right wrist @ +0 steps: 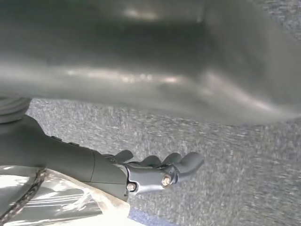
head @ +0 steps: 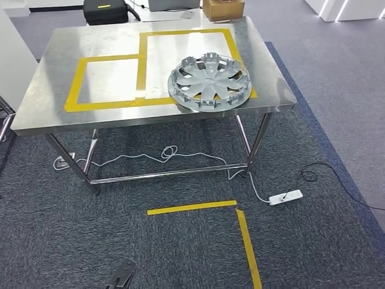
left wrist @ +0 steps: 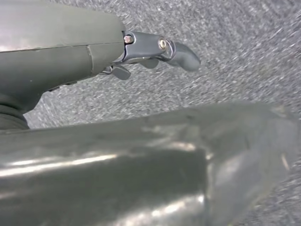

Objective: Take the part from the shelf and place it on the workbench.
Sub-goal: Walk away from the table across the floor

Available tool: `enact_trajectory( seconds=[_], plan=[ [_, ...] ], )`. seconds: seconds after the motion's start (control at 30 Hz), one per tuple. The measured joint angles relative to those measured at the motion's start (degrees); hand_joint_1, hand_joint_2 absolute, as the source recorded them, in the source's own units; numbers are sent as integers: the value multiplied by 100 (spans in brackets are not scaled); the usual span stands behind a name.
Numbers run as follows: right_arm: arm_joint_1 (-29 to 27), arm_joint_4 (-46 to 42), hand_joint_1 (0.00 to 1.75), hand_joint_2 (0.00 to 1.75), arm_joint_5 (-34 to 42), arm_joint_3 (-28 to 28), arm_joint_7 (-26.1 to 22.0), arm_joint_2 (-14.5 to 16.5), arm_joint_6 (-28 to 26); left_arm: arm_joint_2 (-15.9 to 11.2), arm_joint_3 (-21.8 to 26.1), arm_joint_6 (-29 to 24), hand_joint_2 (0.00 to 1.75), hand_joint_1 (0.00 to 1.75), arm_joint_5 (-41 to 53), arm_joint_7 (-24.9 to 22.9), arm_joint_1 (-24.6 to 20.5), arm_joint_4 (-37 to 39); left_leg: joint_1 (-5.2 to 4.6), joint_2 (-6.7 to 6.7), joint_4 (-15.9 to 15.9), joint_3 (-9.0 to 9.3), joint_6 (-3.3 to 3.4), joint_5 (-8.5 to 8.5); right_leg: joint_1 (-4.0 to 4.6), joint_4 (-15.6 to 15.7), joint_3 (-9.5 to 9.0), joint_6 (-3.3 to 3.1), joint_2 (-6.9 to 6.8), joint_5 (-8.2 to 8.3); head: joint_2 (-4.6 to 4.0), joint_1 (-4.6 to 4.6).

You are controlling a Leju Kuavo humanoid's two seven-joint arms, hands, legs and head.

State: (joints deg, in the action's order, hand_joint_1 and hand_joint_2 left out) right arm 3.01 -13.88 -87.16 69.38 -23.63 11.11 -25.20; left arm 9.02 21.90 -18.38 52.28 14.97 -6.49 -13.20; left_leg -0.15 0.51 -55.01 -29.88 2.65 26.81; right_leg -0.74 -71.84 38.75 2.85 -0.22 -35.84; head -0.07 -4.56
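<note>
1. Head view: we see the part (head: 210, 81), a silver wheel cover, lying flat on the steel workbench (head: 54, 90) right of centre in the frame. It straddles the lower right corner of the yellow tape outline (head: 141, 71), close to the near edge. A black case (head: 105, 11) and a cardboard box (head: 222, 8) sit along the top edge; a white power strip (head: 286, 197) lies on the carpet at lower right. We can read no writing anywhere.

2. Left wrist view: our left hand (left wrist: 149, 52) hangs over grey carpet, fingers extended and slightly apart, gripping and touching nothing.

3. Right wrist view: our right hand (right wrist: 156, 169) likewise shows loosely spread fingers over carpet, empty.
</note>
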Motion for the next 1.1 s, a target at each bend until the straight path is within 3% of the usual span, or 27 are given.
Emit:
enact_trajectory(
  seconds=[0.03, 0.07, 0.13, 0.2, 0.27, 0.33, 0.37, 0.4, 0.47, 0.5, 0.53, 0.57, 0.6, 0.67, 0.73, 0.8, 0.87, 0.93, 1.0, 1.03, 1.07, 1.1],
  plan=[
    [-2, 1, 0, 0, 1, 0, -1, -4, 0, 2, 1, 0, 0, 0, 0, 0, 1, 0, -1, 3, -16, -76, -9, -48, -1, -142, -23, 11, 0, 25, 0, 0],
    [-4, 1, 0, 0, 2, 1, 0, -10, 0, 2, 2, 0, 0, 0, -1, 1, 1, 0, 1, 5, -36, -147, -22, -90, -4, -80, -143, 16, 0, 154, 0, 1],
    [3, 1, 0, 0, 3, 2, -2, -24, -1, 2, 4, 0, 0, 0, -2, 5, 1, -1, 8, 3, -92, -275, -68, -160, -20, 627, -678, 25, 1, 450, 0, 2],
    [21, 1, 0, 0, 1, 1, -5, -29, -2, 3, 6, -1, 0, 0, -2, 13, -4, -2, -6, 2, -164, -376, -126, -220, -23, 1397, -1185, 9, 19, 491, 0, 5],
    [25, 1, 0, 0, 0, 0, -8, -29, -2, 2, 7, -2, 0, 0, -3, 17, -6, -2, -21, 1, -194, -425, -180, -297, -7, 1636, -1292, -40, 32, 445, 0, 5],
    [10, 2, 0, 0, 0, 1, -6, -28, -2, -2, 8, -2, 0, 0, -3, 17, 1, -2, -9, -7, -206, -461, -234, -298, -12, 1647, -1218, -140, 12, 504, 0, 6],
    [7, 2, 0, 0, -1, 1, -5, -28, -2, -4, 8, -2, 0, 0, -4, 17, 5, -2, -1, -13, -307, -508, -266, -177, -17, 1655, -1195, -203, 0, 548, 0, 1],
    [6, 3, 0, 0, -1, 2, -4, -28, -2, -5, 9, -2, 0, 0, -3, 17, 8, -2, 8, -18, -537, -588, -297, 31, -21, 1663, -1158, -258, -11, 594, 0, -5],
    [5, 3, 0, 0, 0, 2, -4, -29, -2, -5, 9, -2, 0, 0, -3, 17, 11, -2, 24, -22, -1320, -812, -342, 553, -1, 1639, -1069, -313, -21, 662, 0, -17],
    [3, 3, 0, 0, 0, 2, -4, -29, -2, -6, 9, -2, 0, 0, -3, 17, 13, -2, 29, -22, -1676, -896, -348, 724, 12, 1624, -1019, -319, -24, 686, 0, -16],
    [2, 3, 0, 0, 0, 2, -4, -29, -2, -6, 9, -2, 0, 0, -3, 17, 17, -2, 28, -22, -1858, -901, -338, 783, 30, 1606, -967, -325, -25, 711, 0, -17],
    [1, 3, 0, 0, -1, 2, -4, -29, -2, -6, 9, -2, 0, 0, -4, 17, 19, -2, 21, -23, -1808, -805, -311, 726, 49, 1588, -921, -329, -23, 733, 0, -19],
    [0, 3, 0, 0, -1, 2, -4, -29, -2, -7, 10, -3, 0, 0, -3, 19, 19, -2, 6, -25, -1525, -606, -262, 575, 71, 1577, -888, -332, -19, 751, 0, -20],
    [-1, 11, 0, 0, -3, 2, -8, -14, -1, -28, 13, -3, 0, 0, -3, 22, 11, -2, -51, -43, -708, -109, -84, 280, 99, 1559, -845, -329, -19, 777, 0, -5],
    [10, 24, 0, 0, -3, 2, -13, 2, -2, -45, 17, -4, 0, 0, -1, 30, 3, -2, -117, -59, -199, 152, 36, 177, 76, 1550, -803, -275, -28, 824, 0, 14],
    [17, 30, 0, 0, -5, 2, -18, 3, -4, -44, 20, -4, 0, 0, 0, 35, 3, -2, -150, -59, -70, 165, 52, 133, 49, 1565, -769, -193, -33, 890, 0, 15],
    [14, 31, 0, 0, -7, 2, -22, 2, -4, -38, 20, -6, 0, 0, -1, 35, -4, -3, -114, -38, 66, 171, 69, 38, 55, 1507, -702, -139, -18, 803, 0, 17],
    [14, 31, 0, 0, -7, 1, -23, -1, -3, -32, 20, -7, 0, 0, -2, 35, -19, -4, -69, -16, 165, 137, 75, -51, 47, 1041, -493, -91, 5, 432, 0, 34],
    [12, 31, 0, 0, -7, -1, -22, -7, -2, -31, 20, -4, 0, 0, -1, 35, -16, -4, -64, -9, 143, 37, 61, -101, 18, 288, -231, -31, 13, 32, 0, 44],
    [10, 31, 0, 0, -7, -1, -22, -11, -2, -28, 21, -2, 0, 0, -1, 35, -11, -4, -60, -4, 114, -16, 45, -121, 6, 36, -171, -3, 12, -30, 0, 42],
    [7, 31, 0, 0, -7, -1, -22, -18, -3, -25, 21, -2, 0, 0, -1, 35, -8, -4, -52, 0, 74, -74, 31, -138, -3, -30, -201, 23, 11, 22, 0, 41],
    [5, 31, 0, 0, -7, -1, -21, -23, -3, -23, 21, -3, 0, 0, -1, 35, -8, -4, -40, 2, 21, -135, 19, -150, -15, 106, -329, 46, 11, 170, 0, 44]
  ],
)
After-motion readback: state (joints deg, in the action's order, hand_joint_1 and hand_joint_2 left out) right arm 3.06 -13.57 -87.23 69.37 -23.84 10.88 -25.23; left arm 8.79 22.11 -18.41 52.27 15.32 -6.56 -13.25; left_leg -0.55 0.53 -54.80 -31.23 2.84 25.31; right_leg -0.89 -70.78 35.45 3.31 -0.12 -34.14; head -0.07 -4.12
